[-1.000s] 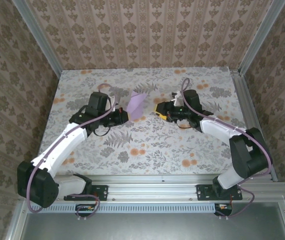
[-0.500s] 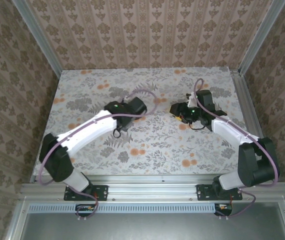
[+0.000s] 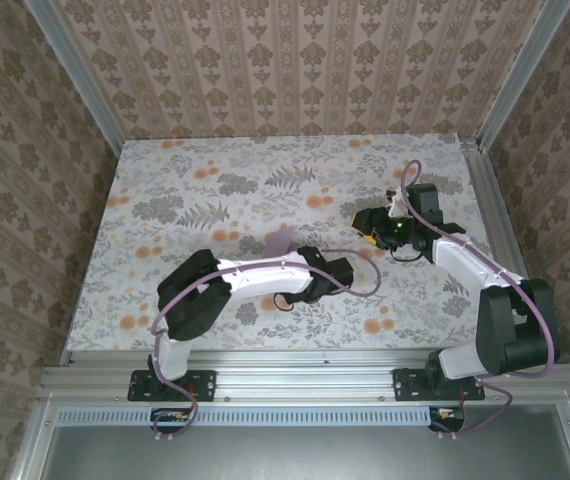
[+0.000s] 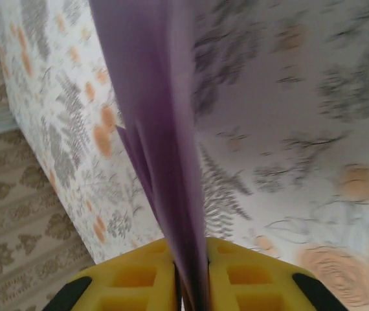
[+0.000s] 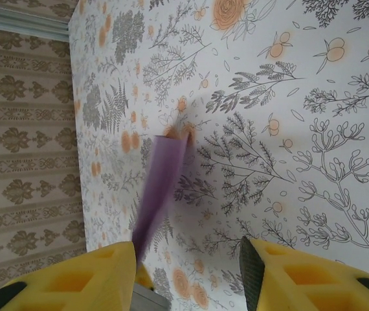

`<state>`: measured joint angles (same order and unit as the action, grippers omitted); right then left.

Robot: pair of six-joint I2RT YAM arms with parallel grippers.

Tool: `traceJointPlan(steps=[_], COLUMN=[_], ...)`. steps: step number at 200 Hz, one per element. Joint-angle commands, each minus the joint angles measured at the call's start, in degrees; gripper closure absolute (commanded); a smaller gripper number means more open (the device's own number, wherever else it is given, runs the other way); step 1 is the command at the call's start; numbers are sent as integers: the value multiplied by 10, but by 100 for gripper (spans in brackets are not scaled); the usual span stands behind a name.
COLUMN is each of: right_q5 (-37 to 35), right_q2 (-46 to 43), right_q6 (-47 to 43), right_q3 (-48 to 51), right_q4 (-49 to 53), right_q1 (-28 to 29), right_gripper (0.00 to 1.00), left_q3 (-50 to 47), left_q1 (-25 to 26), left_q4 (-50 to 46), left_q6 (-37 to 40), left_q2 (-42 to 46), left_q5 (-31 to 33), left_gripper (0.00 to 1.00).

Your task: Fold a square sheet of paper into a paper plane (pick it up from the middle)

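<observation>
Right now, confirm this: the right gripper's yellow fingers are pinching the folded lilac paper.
Wrong gripper. The left gripper is the one whose yellow fingers are pinching the folded lilac paper, as the left wrist view shows. The right gripper has its jaws apart with nothing between them.
</observation>
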<state>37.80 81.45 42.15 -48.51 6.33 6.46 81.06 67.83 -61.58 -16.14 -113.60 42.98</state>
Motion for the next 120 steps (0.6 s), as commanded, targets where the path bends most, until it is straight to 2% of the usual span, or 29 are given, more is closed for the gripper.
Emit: traceJointPlan(steps=[1,46,74,92,120], right_q5=[17,30,35,37,33], right_q2=[9,22,21,19,19], right_q6=[-5,-5,-5,-8,-8], right_q3=[7,18,32,41,51], right_q4=[1,-10,-14,-14,-19], right_q1=[-5,-4,-1,5,30], right_gripper=[51,53,55,56,58], left_q3=[20,-8,-33,-57,-112], left_q1=[14,19,8,-7,-62], left_q4=[26,93,132,160,204], left_q6=[24,41,35,21,-9], left_q2=[-4,22,61,106,191], left_q5=[-47,-154,-246,-313,-425], left_gripper=[75,57,46,39,37])
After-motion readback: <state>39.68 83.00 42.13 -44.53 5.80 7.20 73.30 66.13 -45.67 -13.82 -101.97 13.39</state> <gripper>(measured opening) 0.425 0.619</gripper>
